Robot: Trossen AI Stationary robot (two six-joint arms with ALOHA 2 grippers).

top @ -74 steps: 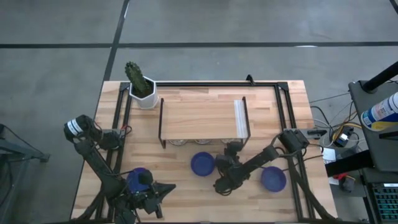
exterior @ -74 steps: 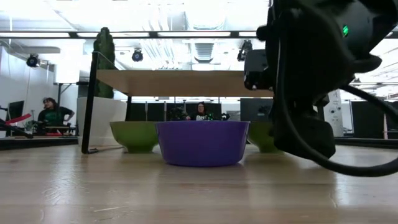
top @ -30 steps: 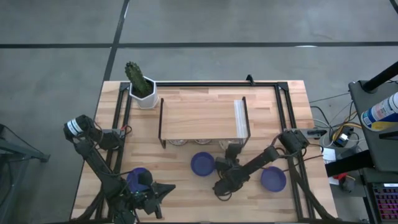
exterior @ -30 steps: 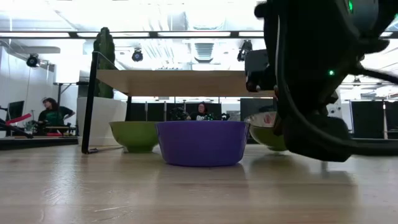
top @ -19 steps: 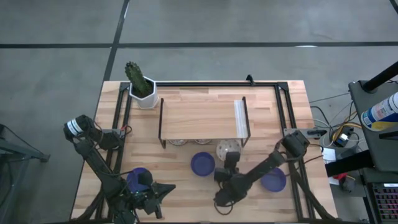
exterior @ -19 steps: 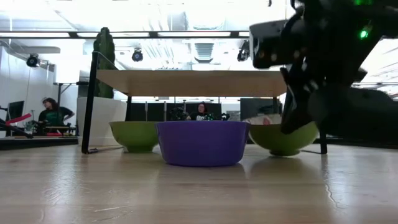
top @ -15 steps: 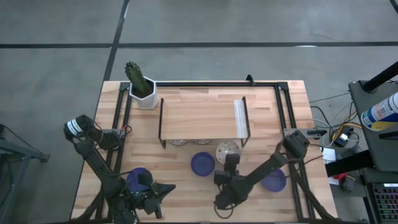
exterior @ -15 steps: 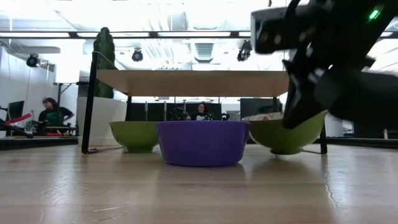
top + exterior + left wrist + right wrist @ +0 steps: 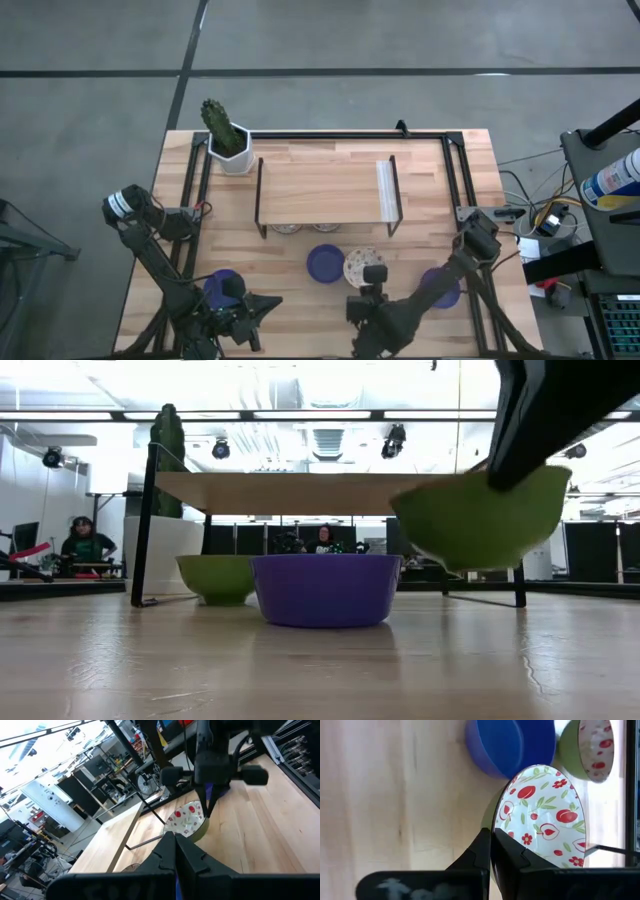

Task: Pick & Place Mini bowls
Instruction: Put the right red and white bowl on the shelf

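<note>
Between the right gripper's [image 9: 492, 851] fingers a floral mini bowl [image 9: 540, 820] sat clamped by its rim, lifted clear, a blue mini bowl [image 9: 325, 263] just beyond. Left gripper [image 9: 175, 862] was shut, empty, parked. Judged mid-transfer: placement pending, other bowls remained

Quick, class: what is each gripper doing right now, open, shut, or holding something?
Left gripper: shut, holding nothing visible, near the table's front left.
Right gripper: shut on the rim of the floral mini bowl, lifted clear of the table.
</note>
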